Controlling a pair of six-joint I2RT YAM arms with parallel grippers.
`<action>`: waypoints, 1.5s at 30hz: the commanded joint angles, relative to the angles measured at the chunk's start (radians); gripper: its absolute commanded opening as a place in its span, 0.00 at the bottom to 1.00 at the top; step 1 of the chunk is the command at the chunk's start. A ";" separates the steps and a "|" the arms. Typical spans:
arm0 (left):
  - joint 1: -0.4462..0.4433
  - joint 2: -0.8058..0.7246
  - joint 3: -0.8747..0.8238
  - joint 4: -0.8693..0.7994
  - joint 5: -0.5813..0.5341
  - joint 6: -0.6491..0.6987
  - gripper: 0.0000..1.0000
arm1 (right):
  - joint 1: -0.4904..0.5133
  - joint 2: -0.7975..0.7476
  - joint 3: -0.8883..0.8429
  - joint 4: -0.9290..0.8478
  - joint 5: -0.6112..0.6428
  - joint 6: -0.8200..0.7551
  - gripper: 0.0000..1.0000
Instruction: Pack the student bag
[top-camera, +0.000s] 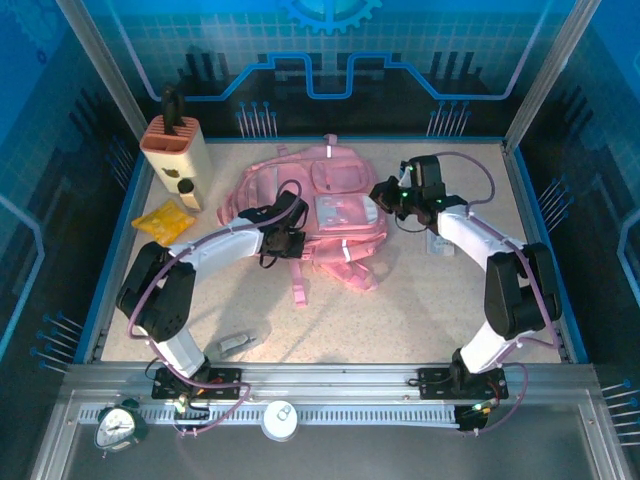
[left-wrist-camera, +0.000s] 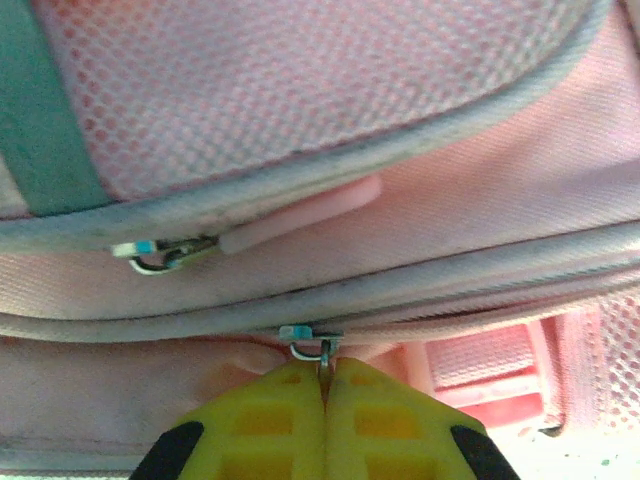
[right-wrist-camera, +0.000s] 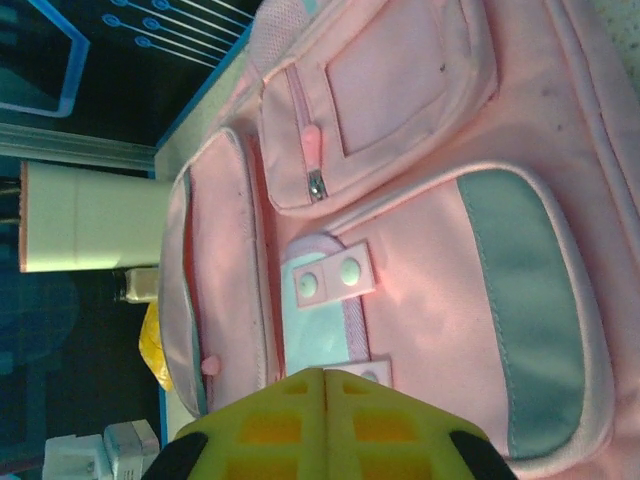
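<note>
The pink student bag (top-camera: 335, 178) lies flat at the middle of the speckled table (top-camera: 400, 310), front pockets up, its straps trailing toward the arms' bases. The left gripper (left-wrist-camera: 325, 380) stands at the bag's near-left edge, its yellow fingers (left-wrist-camera: 270, 420) pressed together on a metal zip pull (left-wrist-camera: 322, 352) that hangs from a slider on one of the bag's grey-piped seams; a second slider with a pink tab (left-wrist-camera: 300, 217) sits on the seam above it, apart from the fingers. The right gripper (right-wrist-camera: 325, 378) is at the bag's right side, fingers closed flush against each other just over the pale front pocket (right-wrist-camera: 330, 300), with nothing visible between them. A beige holder (top-camera: 178, 152) stands at the table's far-left corner, and a yellow packet (top-camera: 165, 217) lies near it, left of the bag and well clear of both grippers.
</note>
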 joint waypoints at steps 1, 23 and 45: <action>-0.014 -0.006 0.051 -0.018 0.000 -0.021 0.00 | 0.085 -0.051 -0.027 -0.078 0.000 -0.005 0.18; -0.012 0.053 0.030 0.018 -0.057 -0.079 0.00 | 0.305 0.127 -0.099 0.124 0.185 0.309 0.67; -0.012 0.153 -0.025 0.140 -0.083 -0.134 0.23 | 0.291 0.156 -0.085 0.169 0.215 0.277 0.00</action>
